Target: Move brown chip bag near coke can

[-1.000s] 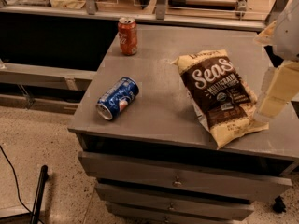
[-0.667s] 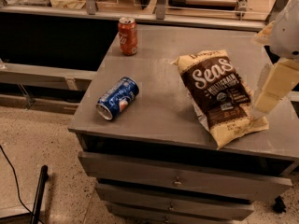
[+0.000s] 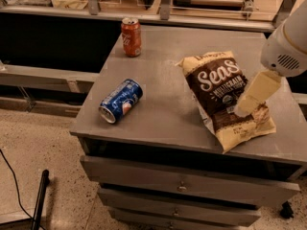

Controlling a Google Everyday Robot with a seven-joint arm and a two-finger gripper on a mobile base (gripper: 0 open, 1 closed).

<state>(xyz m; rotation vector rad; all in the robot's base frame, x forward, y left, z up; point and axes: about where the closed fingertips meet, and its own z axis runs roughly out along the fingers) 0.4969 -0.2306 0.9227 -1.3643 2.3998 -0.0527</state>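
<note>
Brown chip bag (image 3: 216, 85) lies flat directly beneath the gripper (image 3: 241, 110), whose cream tip meets the bag's lower right part (whether it grips anything cannot be told). Blue soda can (image 3: 121, 100) lies on its side, well off to the gripper's left. Coke can (image 3: 131, 37) stands upright beyond that, far from the bag, near the grey cabinet top's (image 3: 168, 114) back edge.

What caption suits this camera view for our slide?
Gripper at the brown chip bag; coke can upright at the far edge, blue can lying on its side.
</note>
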